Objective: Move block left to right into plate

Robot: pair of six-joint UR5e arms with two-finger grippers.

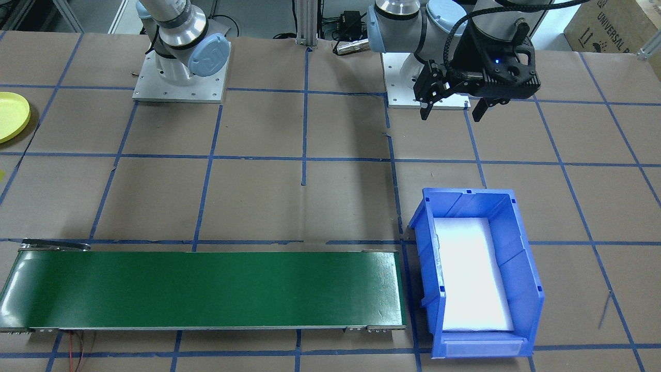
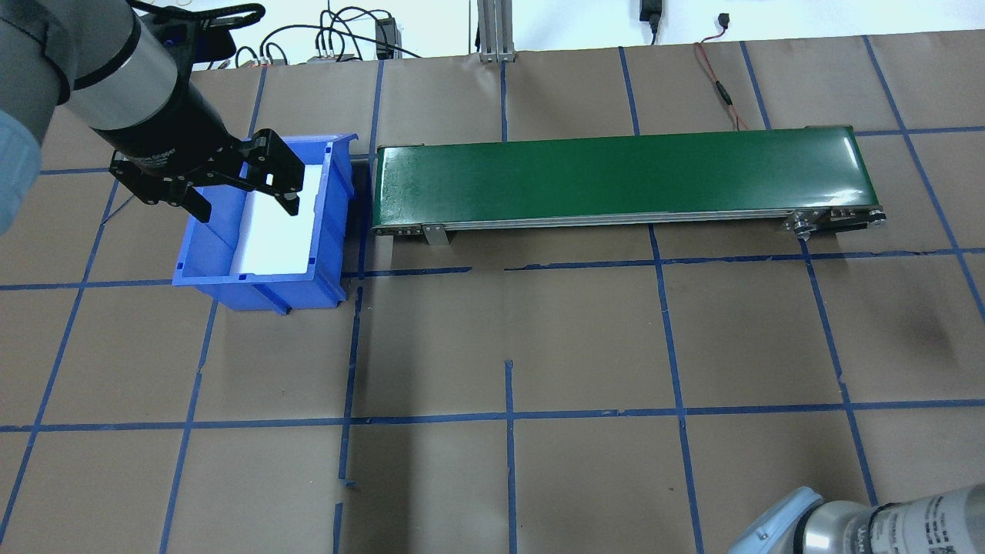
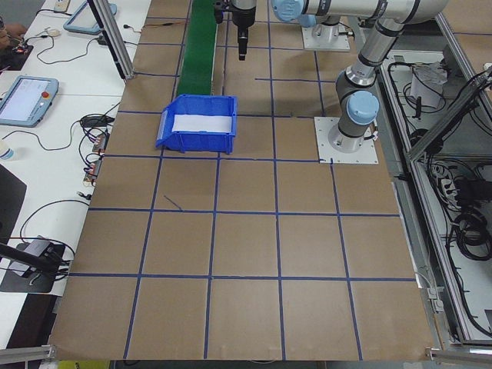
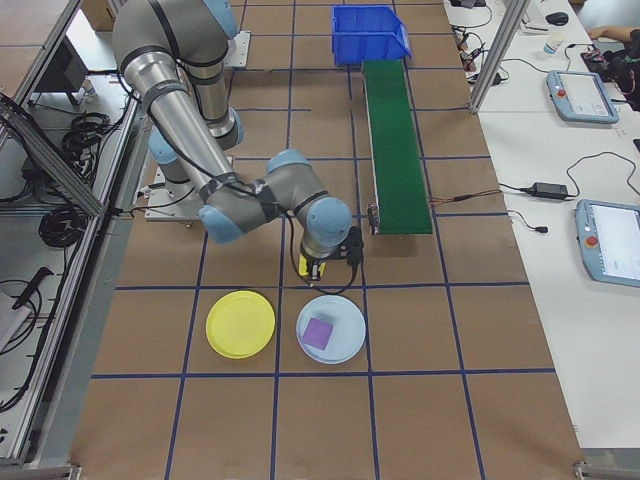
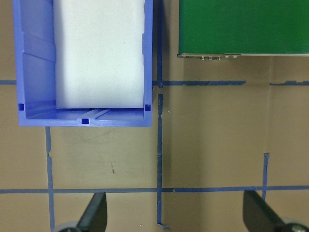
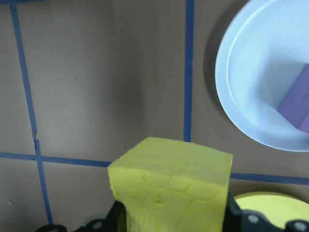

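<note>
The left gripper hangs in the air with its two fingers spread wide and nothing between them. The fingers stand over the bare paper short of the blue bin, whose floor is covered by a white foam sheet; in the left wrist view the bin lies ahead of the left fingertip, and the end of the green conveyor belt lies ahead of the other fingertip, across a blue tape line. The belt runs from just beside the bin toward the robot's right side. There the right gripper is closed on a yellow foam block, which fills the space between its fingers and stands out beyond them. Below and a little beyond the fingers on the brown paper lies the yellow plate, and only its rim shows at the lower edge of the right wrist view. Just beside it, with a clear gap between them, lies a pale blue plate with a purple block in it. The yellow block is off the paper and not in either plate.
</note>
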